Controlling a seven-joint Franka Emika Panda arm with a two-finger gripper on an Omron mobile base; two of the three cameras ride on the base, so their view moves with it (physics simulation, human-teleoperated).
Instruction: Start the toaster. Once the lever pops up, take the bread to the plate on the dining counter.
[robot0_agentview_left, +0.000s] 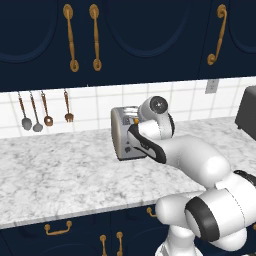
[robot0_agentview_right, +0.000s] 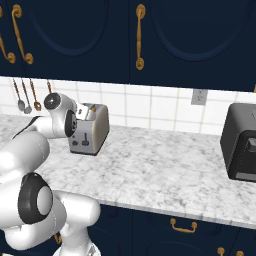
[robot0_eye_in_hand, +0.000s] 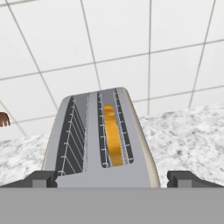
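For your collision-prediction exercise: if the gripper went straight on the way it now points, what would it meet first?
Probably the toaster: the gripper points along its top, fingertips either side, bread in one slot. Depth is unclear.

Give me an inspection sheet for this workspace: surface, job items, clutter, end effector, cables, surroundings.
Surface: white-grey marbled counter with navy drawers and gold handles below.
Job's things: toaster stands upright near the tiled wall; bread sits down in its right-hand slot as seen in the hand view, the other slot empty. Plate and dining counter: nothing seen.
Clutter: black appliance further along the counter.
End effector: at the toaster's near end, one fingertip on each side, open, holding nothing.
Cables: nothing seen.
Surroundings: hanging utensils on the tiled wall, wall outlet, navy upper cabinets.
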